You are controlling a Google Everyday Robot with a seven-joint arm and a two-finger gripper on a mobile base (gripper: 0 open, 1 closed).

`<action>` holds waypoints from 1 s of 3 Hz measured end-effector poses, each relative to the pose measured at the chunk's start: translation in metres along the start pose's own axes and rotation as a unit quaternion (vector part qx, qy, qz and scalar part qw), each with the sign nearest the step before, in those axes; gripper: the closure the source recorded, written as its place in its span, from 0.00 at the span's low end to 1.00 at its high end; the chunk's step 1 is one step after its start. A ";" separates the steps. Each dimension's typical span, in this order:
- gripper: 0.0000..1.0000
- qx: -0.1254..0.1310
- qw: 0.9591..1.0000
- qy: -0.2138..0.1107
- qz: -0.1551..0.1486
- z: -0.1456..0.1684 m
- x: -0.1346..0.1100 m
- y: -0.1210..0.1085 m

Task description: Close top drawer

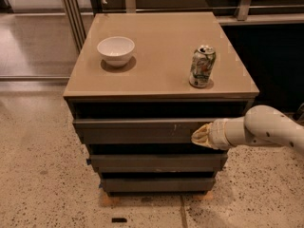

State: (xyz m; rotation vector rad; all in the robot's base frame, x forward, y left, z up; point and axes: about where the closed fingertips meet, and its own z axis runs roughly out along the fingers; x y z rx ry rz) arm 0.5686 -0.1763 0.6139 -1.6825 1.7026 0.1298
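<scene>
Lower right of the frame, claw (202,136): it is at the end of a white arm (266,129) that enters from the right edge. Its pale tip is against the right part of the top drawer's front. It is together.
Top drawer (137,131): it is at the centre of the frame, directly under the top of the desk (161,37). The front is wide, flat and dark grey-brown, with no handle and with small pale scratches near the claw. Between its upper edge and the desk top there is a dark gap. Its left end stands out a little more to the left than the fronts below it.
Lower drawers: two matching fronts are below, the middle one (156,163) and the lowest one (156,184), each with a dark gap above.
Bowl (116,50): white, upright, on the upper left part of the desk top.
Can (202,66): upright, with a green and white print, on the right part of the desk top, well apart from the bowl.
Floor (38,175): pale and speckled, around the desk. A small dark object (118,220) lies on it near the bottom edge of the frame.
</scene>
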 end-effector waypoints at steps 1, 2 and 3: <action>1.00 -0.090 0.996 -0.006 0.026 -0.005 -0.015 0.035; 1.00 -0.183 0.982 -0.001 0.051 -0.019 -0.022 0.080; 0.81 -0.213 0.976 -0.006 0.052 -0.024 -0.025 0.094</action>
